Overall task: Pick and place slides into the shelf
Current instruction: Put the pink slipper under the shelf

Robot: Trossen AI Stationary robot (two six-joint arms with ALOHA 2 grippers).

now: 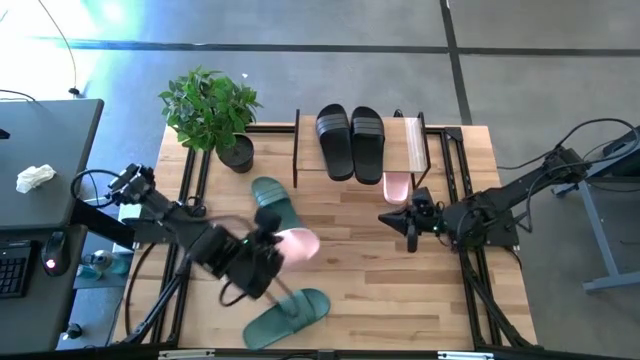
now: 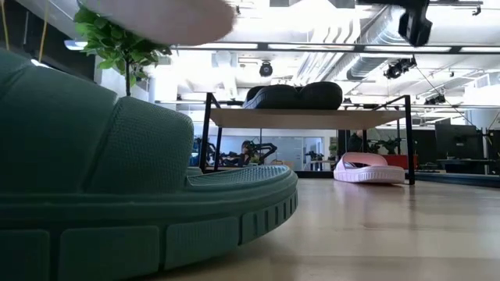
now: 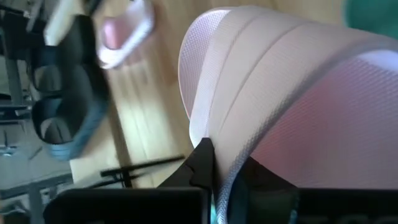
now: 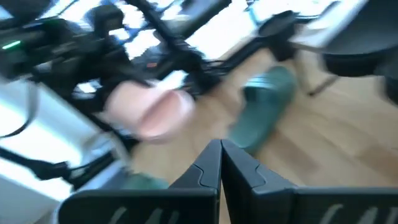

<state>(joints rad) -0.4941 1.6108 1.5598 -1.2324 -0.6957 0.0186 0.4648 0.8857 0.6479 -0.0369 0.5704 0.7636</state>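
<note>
Risk: left tool (image 1: pixel 272 250) is clamped only on the pink slide's (image 1: pixel 297 243) thin strap edge mid-desk, so it may twist or drop onto the green slide (image 1: pixel 288 315) at the front edge, or clip the shelf (image 1: pixel 412 140) frame at the back edge; right tool (image 1: pixel 411 216) shut, moving.
</note>
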